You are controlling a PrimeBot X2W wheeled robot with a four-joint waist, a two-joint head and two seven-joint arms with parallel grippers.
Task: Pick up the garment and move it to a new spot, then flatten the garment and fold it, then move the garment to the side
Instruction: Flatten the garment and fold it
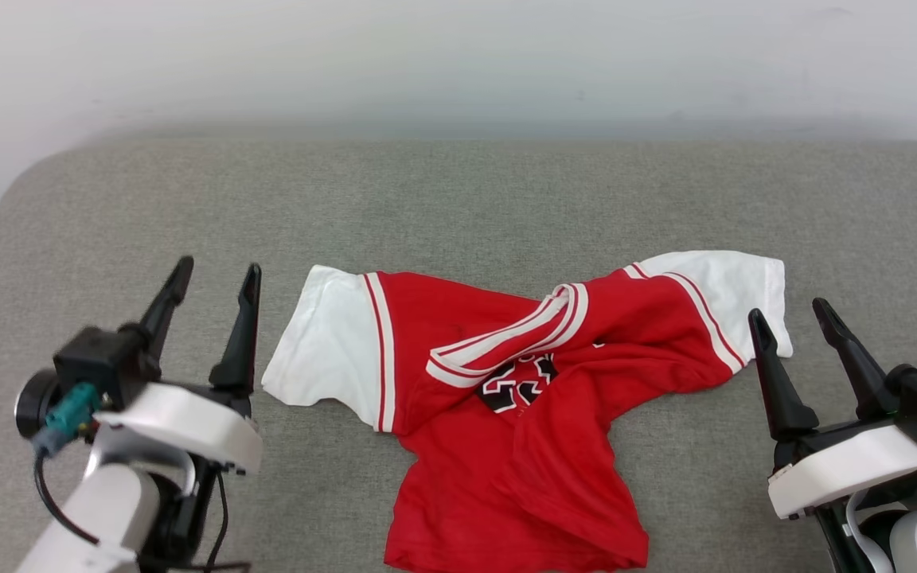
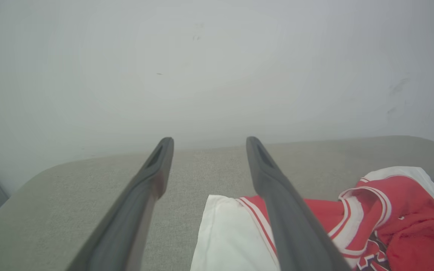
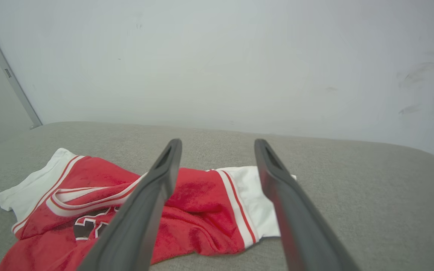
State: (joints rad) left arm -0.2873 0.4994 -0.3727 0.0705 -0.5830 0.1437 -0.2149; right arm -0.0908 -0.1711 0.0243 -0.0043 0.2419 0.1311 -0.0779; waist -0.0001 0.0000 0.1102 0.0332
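Fabric surface point(image 1: 458, 199), grey, under the garment point(image 1: 506, 414), against a pale wall point(image 1: 458, 64)

Grey fabric-covered table point(image 1: 458, 199) with rounded far corners. One item lies on it, near the front middle: a red short-sleeved jersey T-shirt point(image 1: 498, 446) with white sleeves, crumpled, its striped collar twisted across the black-and-white chest print.

The garment point(image 1: 506, 446) is soft, matt jersey cloth, rumpled and creased; the worktop point(image 1: 458, 199) wears a grey, coarse-woven matt fabric; the left tool point(image 1: 220, 267) and right tool point(image 1: 789, 309) each have 2 dark, smooth, matt plastic-looking fingers on glossy white casings; the wall point(image 1: 458, 64) looks smooth and matt.
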